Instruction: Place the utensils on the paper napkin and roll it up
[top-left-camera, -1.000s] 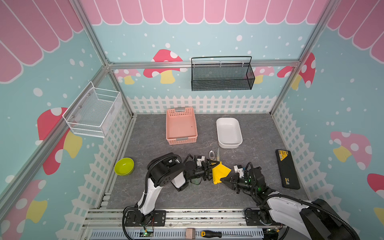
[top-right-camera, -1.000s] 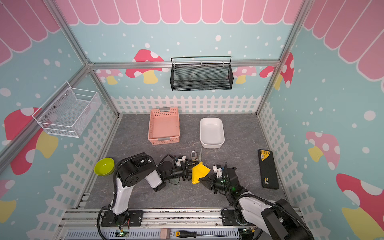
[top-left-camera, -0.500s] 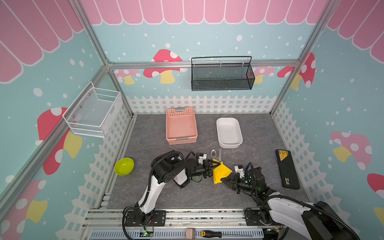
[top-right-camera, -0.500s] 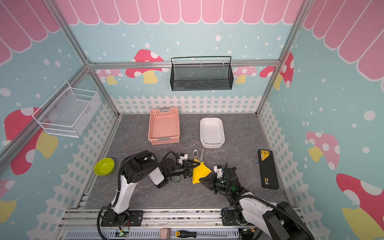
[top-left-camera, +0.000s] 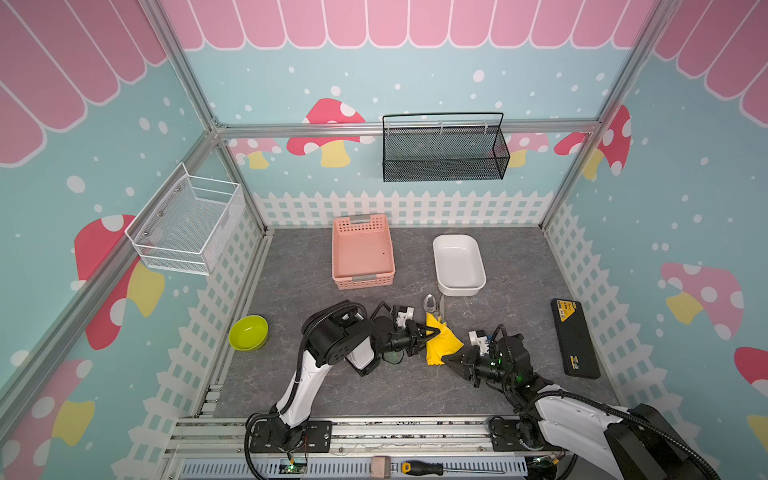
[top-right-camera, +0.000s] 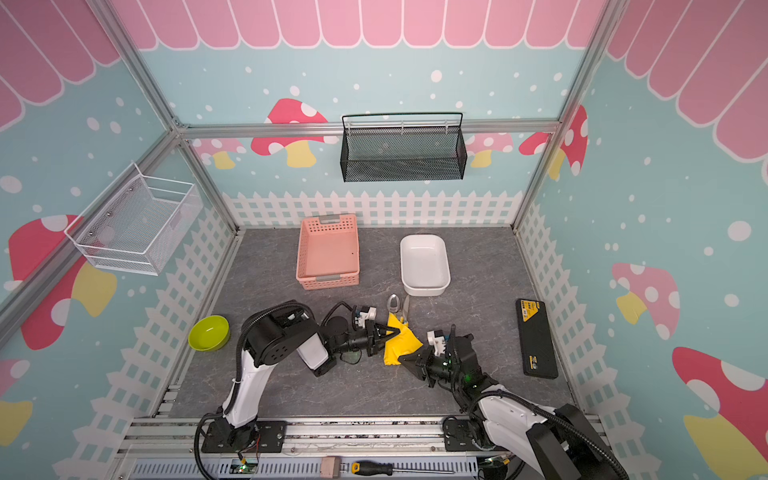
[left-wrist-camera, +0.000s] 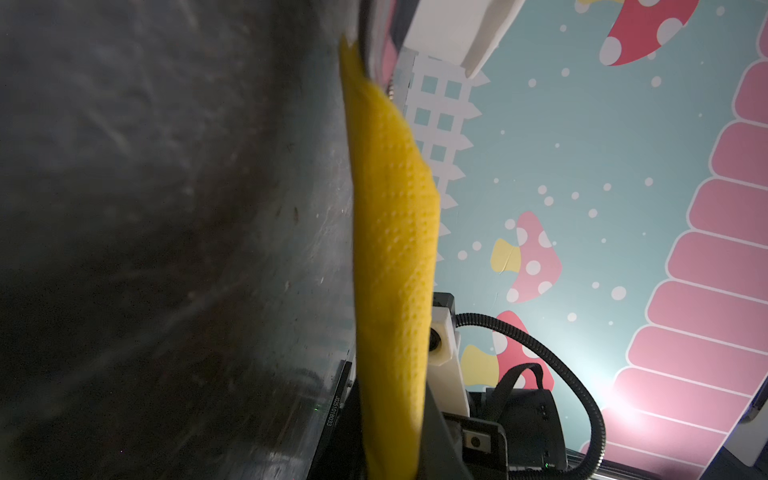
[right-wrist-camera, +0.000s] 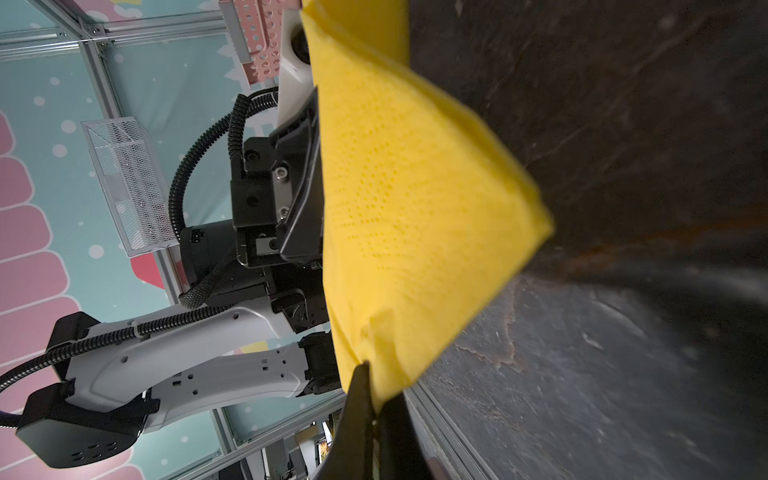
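Observation:
The yellow paper napkin (top-left-camera: 441, 344) (top-right-camera: 402, 344) lies folded over the utensils near the table's front middle. A spoon bowl (top-left-camera: 430, 302) and a silver blade tip (top-left-camera: 441, 304) stick out of its far end; the rest of the utensils is hidden. My left gripper (top-left-camera: 434, 332) (left-wrist-camera: 392, 399) lies low on the table with its fingers closed on the napkin's left edge. From the right, my right gripper (top-left-camera: 444, 358) (right-wrist-camera: 374, 399) is shut on the napkin's near corner, which is lifted a little.
A pink basket (top-left-camera: 363, 281) and a white dish (top-left-camera: 461, 289) stand behind the napkin. A green bowl (top-left-camera: 249, 347) sits at the left and a black case (top-left-camera: 574, 338) at the right. A screwdriver (top-left-camera: 432, 468) lies on the front rail.
My left gripper has slid right against the napkin and its fingers have closed on the napkin's edge. The right gripper has kept its hold on the corner without moving.

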